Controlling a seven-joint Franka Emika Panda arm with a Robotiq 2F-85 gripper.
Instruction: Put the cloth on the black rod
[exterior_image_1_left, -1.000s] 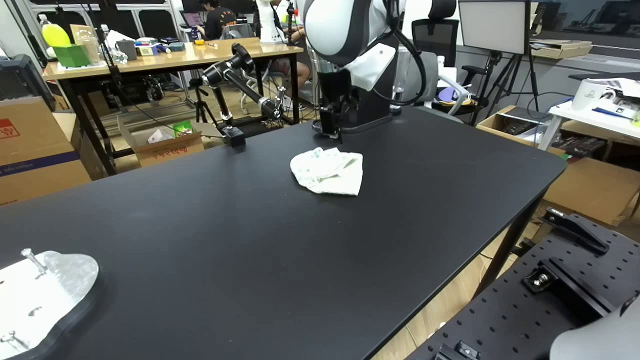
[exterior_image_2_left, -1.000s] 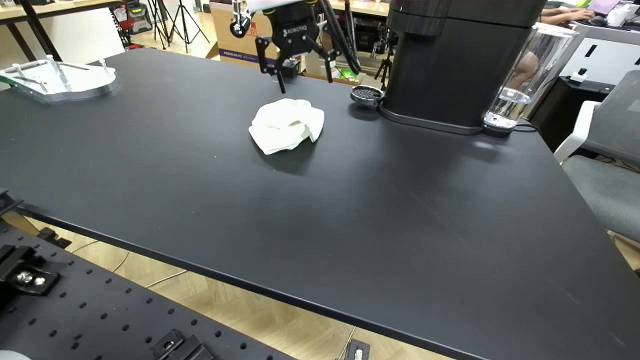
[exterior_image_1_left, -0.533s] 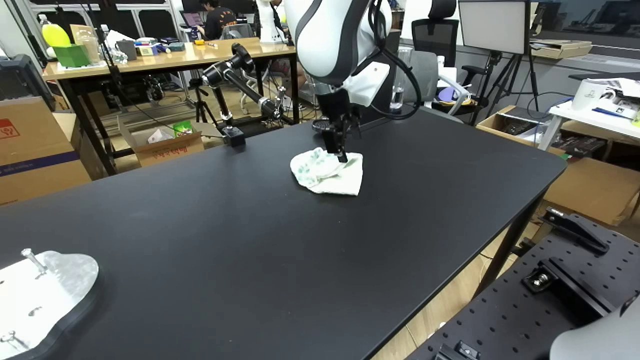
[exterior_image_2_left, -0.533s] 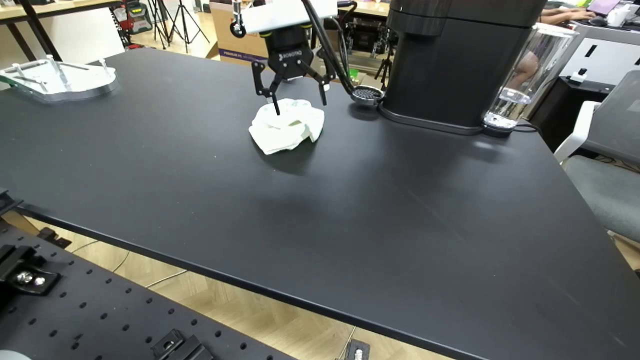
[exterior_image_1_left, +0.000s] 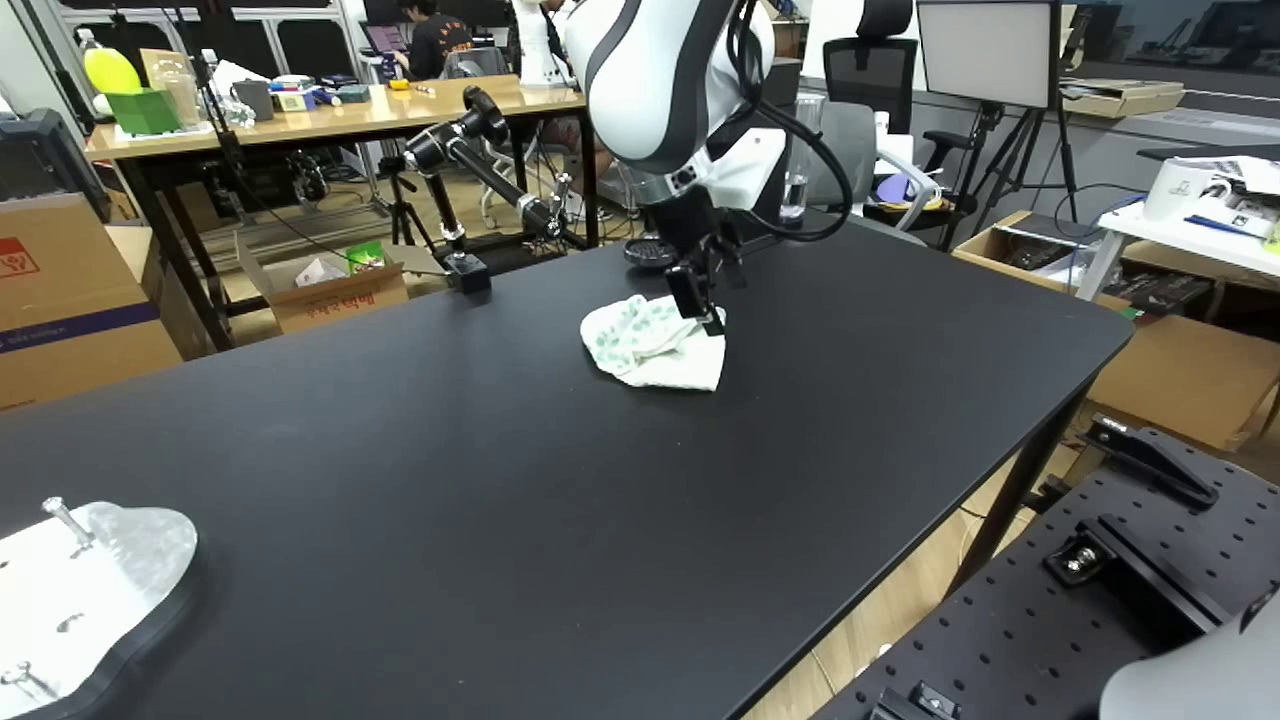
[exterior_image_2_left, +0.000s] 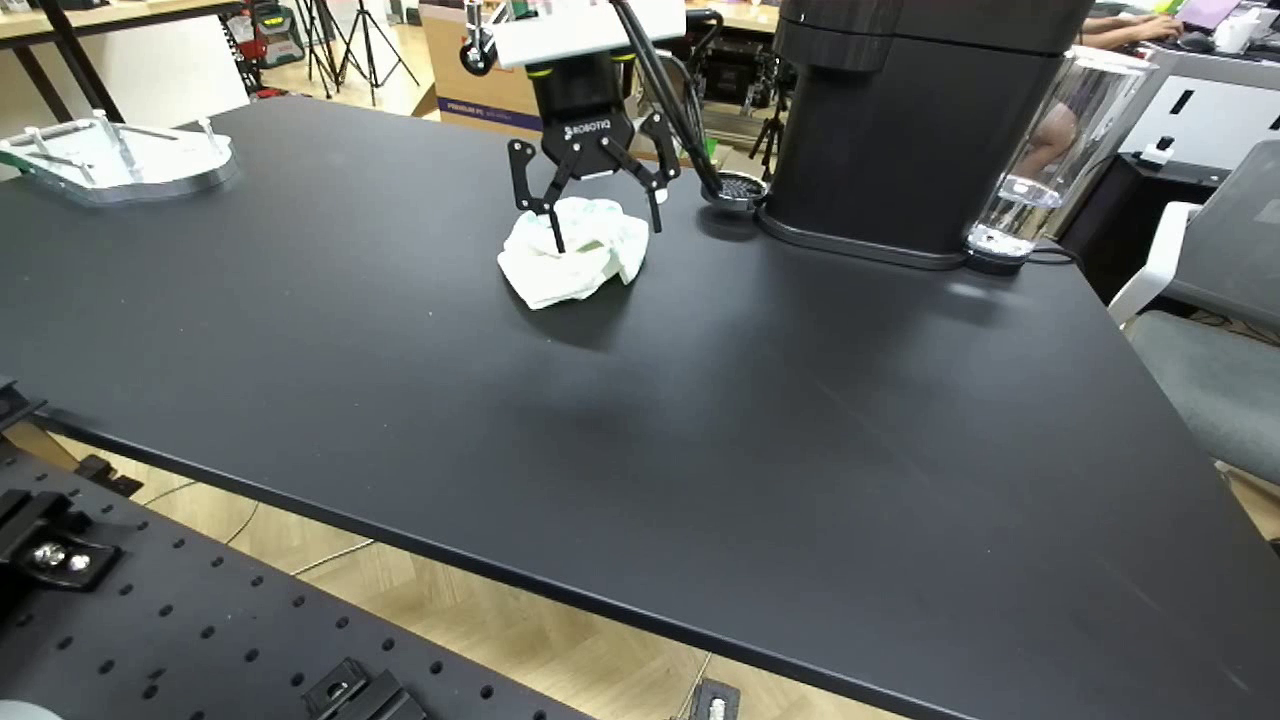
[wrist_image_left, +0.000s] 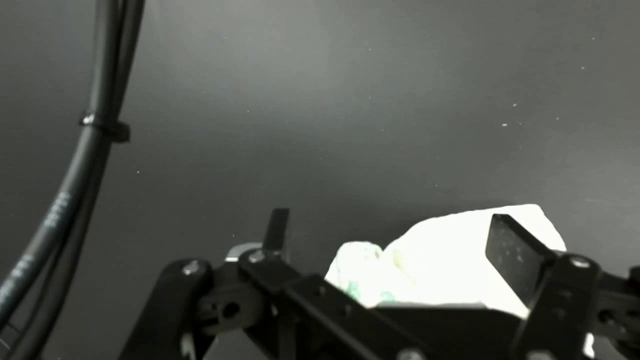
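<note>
A crumpled white cloth with pale green marks (exterior_image_1_left: 640, 350) lies on the black table; it also shows in an exterior view (exterior_image_2_left: 580, 275) and in the wrist view (wrist_image_left: 440, 255). My gripper (exterior_image_2_left: 608, 238) is open, pointing down over the cloth, with nothing between its fingers gripped. In the wrist view the gripper (wrist_image_left: 390, 217) has one finger over the cloth and the other beside it, over bare table. I cannot tell whether the tips touch the cloth. A black jointed rod on a stand (exterior_image_1_left: 490, 175) rises at the table's far edge, left of the arm.
A black machine (exterior_image_2_left: 900, 150) with a clear water tank (exterior_image_2_left: 1040, 160) and a round grille (exterior_image_2_left: 735, 188) stands beside the gripper. A pale plate with metal pegs (exterior_image_1_left: 130, 560) lies at the table's other end. Cables (wrist_image_left: 95, 150) hang along the wrist.
My gripper has come down and forward from behind the cloth to just over it, tilting in an exterior view. The fingers stay open. The cloth has not moved.
</note>
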